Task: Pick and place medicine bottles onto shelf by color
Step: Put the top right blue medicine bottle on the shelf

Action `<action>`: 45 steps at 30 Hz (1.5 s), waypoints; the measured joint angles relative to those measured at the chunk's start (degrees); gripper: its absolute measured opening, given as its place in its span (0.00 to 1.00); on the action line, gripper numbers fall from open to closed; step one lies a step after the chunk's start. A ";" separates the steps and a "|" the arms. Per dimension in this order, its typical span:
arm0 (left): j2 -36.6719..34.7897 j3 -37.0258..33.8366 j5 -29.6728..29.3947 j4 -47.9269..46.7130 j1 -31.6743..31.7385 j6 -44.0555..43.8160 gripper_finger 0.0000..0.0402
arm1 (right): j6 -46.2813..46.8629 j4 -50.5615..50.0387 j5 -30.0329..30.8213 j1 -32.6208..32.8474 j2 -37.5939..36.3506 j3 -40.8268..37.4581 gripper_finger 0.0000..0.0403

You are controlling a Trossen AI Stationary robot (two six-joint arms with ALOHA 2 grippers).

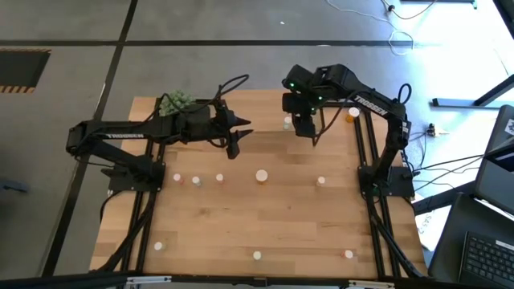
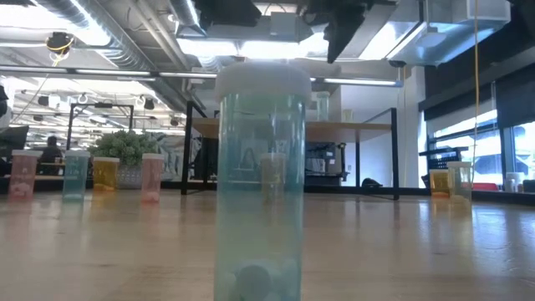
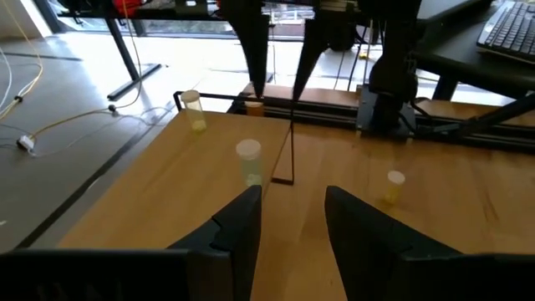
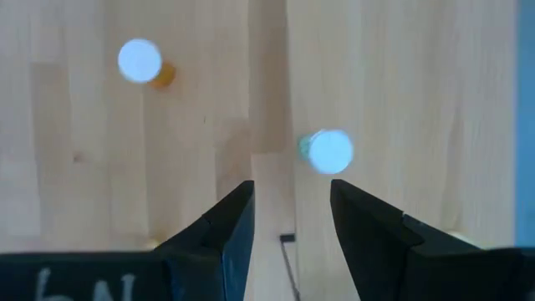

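Small pale-capped medicine bottles stand upright and scattered on the tabletop: a row (image 1: 195,180), a bigger one (image 1: 262,175), one orange near the far right (image 1: 353,112). A pale green bottle (image 2: 259,184) fills the low view. The shelf (image 2: 351,128), a light-wood board on thin black legs, stands behind it; one leg (image 3: 284,159) shows in the left wrist view. My left gripper (image 1: 235,143) (image 3: 291,226) hovers open at mid-table, pointing toward a pale green bottle (image 3: 248,159). My right gripper (image 1: 309,128) (image 4: 291,217) hangs open, pointing down, beside a green bottle (image 4: 328,152) and an orange one (image 4: 140,63).
A spiky green potted plant (image 1: 177,102) stands at the far left corner, behind my left arm. Bottles stand along the near edge (image 1: 158,246) (image 1: 348,254). A laptop (image 1: 490,257) sits off the table's right side. Bare wood lies in the middle of the near half.
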 joint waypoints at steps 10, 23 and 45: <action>0.02 0.00 0.03 0.02 0.00 0.01 0.32 | 1.46 2.09 1.96 0.00 0.53 0.00 0.40; 0.04 0.00 0.02 0.04 0.00 -0.08 0.32 | 2.75 1.25 0.85 -2.72 3.83 0.00 0.40; 0.05 0.00 0.03 0.00 0.02 -0.01 0.32 | -11.10 -0.84 -6.13 -5.64 4.26 0.00 0.40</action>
